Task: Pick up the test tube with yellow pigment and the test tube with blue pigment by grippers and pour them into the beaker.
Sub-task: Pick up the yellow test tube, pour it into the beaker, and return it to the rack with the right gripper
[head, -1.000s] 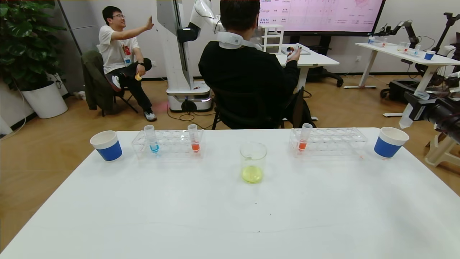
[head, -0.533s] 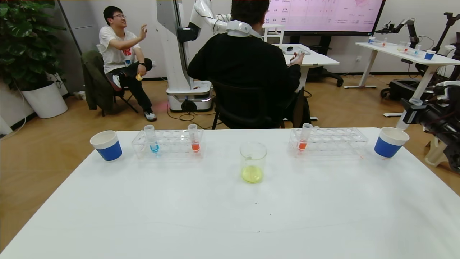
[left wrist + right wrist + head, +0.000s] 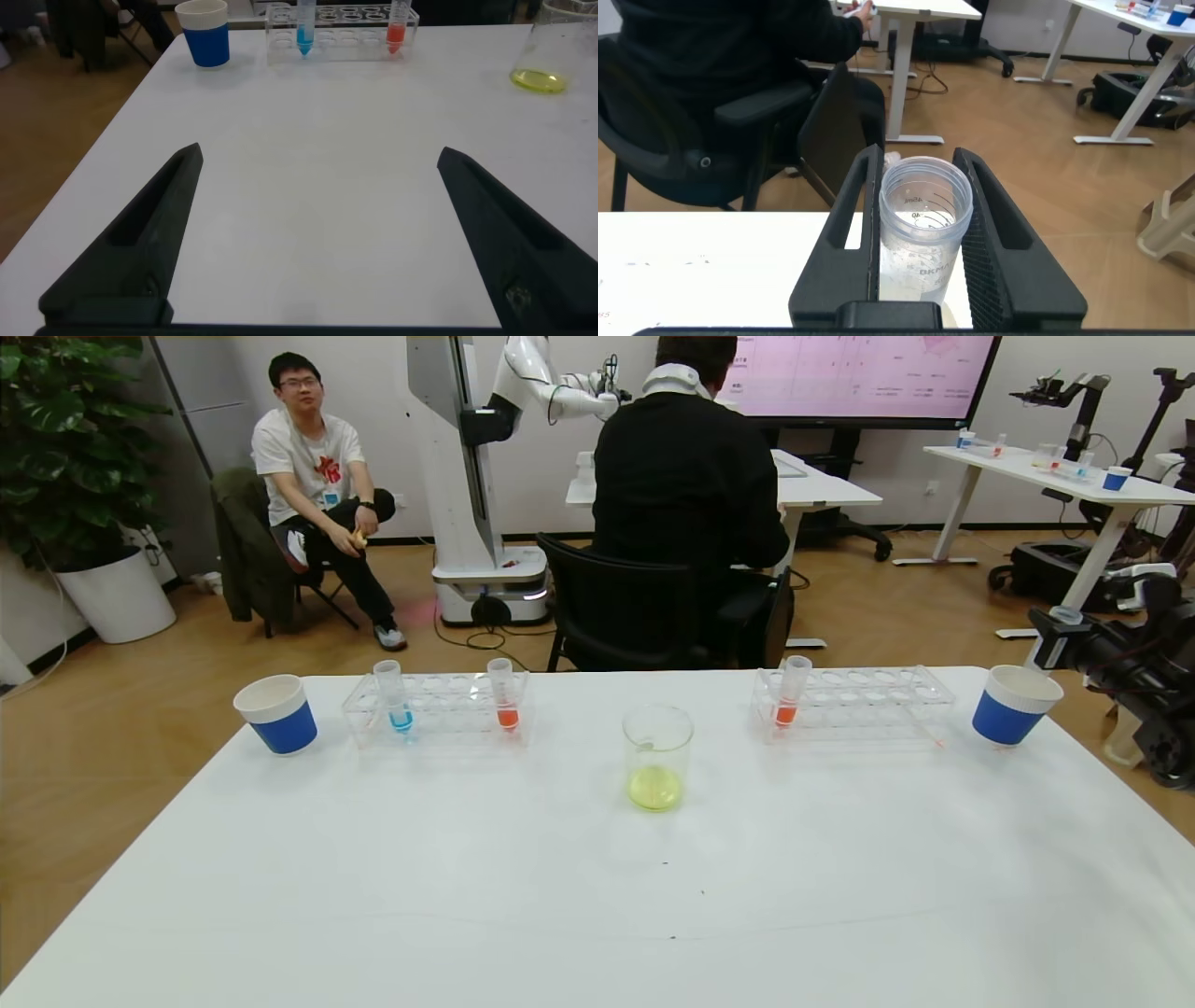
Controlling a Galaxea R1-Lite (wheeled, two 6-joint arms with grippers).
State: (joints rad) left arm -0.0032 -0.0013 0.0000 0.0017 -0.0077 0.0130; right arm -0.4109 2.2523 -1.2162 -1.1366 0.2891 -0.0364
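Observation:
The beaker (image 3: 657,758) stands mid-table with yellow-green liquid in its bottom; it also shows in the left wrist view (image 3: 549,49). The test tube with blue pigment (image 3: 393,696) stands in the left rack (image 3: 448,711), and shows in the left wrist view too (image 3: 305,24). My right gripper (image 3: 1057,637) is at the table's far right edge, just above the right paper cup (image 3: 1014,706). It is shut on a clear test tube (image 3: 920,224) with only droplets inside. No tube holding yellow liquid shows. My left gripper (image 3: 320,154) is open and empty, low over the near left table.
Orange-red tubes stand in the left rack (image 3: 504,696) and the right rack (image 3: 791,693). The right rack (image 3: 868,702) is otherwise bare. A second blue-and-white paper cup (image 3: 277,713) stands at the far left. People, chairs and other robots are beyond the table.
My right gripper has swung the clear tube from a slant to nearly upright and settled it close above the right paper cup. The left arm has not moved.

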